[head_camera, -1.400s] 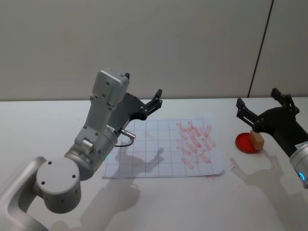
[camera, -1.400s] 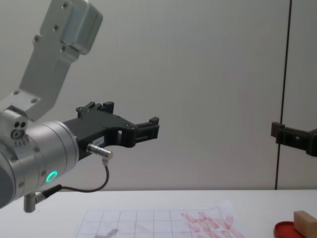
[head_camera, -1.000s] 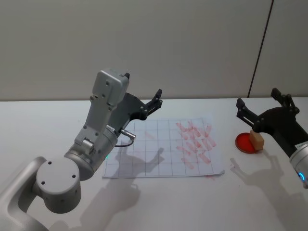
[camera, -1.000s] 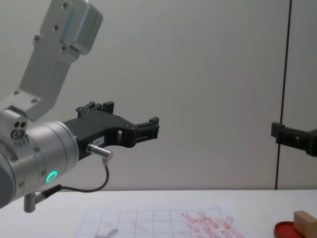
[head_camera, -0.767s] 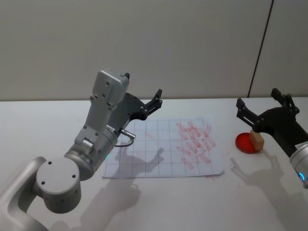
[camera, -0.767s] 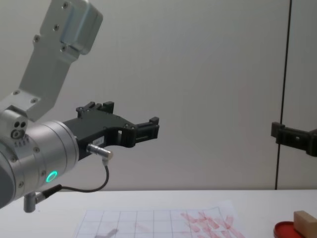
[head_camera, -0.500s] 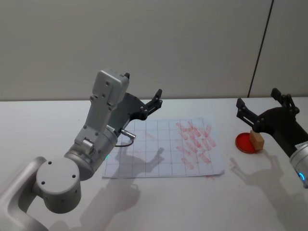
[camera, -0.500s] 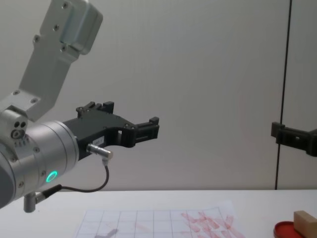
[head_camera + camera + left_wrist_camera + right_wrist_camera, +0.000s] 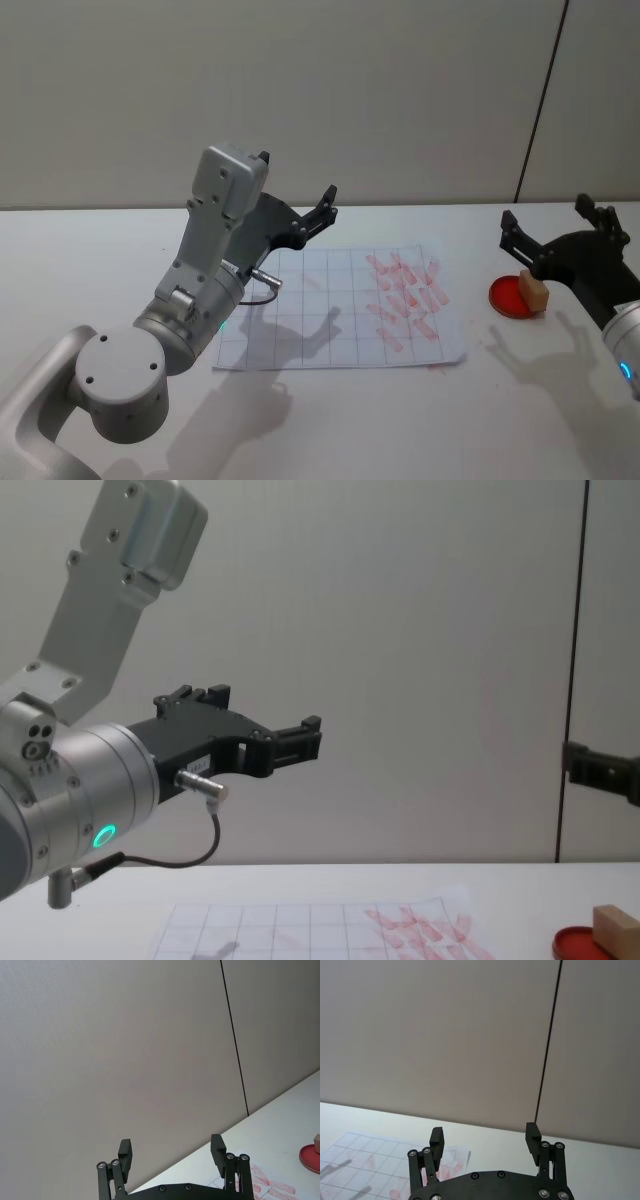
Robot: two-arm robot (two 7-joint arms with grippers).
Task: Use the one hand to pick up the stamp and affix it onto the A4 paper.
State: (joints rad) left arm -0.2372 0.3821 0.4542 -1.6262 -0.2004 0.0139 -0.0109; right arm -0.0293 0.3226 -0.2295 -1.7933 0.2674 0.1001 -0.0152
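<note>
While raised near stamp [image 9: 533, 292], right gripper [image 9: 545, 213]: spread.
Stamp: laid on ink pad [image 9: 505, 297].
Left gripper [image 9: 297, 175]: spread, parked above A4 paper [image 9: 330, 330].

One A4 paper [image 9: 310, 330] lies on the one white table [image 9: 80, 260], and at about 3 o'clock from it are one stamp [image 9: 533, 292] and one round red ink pad [image 9: 508, 297]. There are two black grippers: the left gripper [image 9: 297, 175] at about 10 o'clock from the sheet and the right gripper [image 9: 545, 212] at about 3 o'clock, each with two fingers spread apart, four fingers in all. The sheet bears one cluster of red stamp marks [image 9: 405, 300] toward its 3 o'clock side, crowded too closely for an exact count.
</note>
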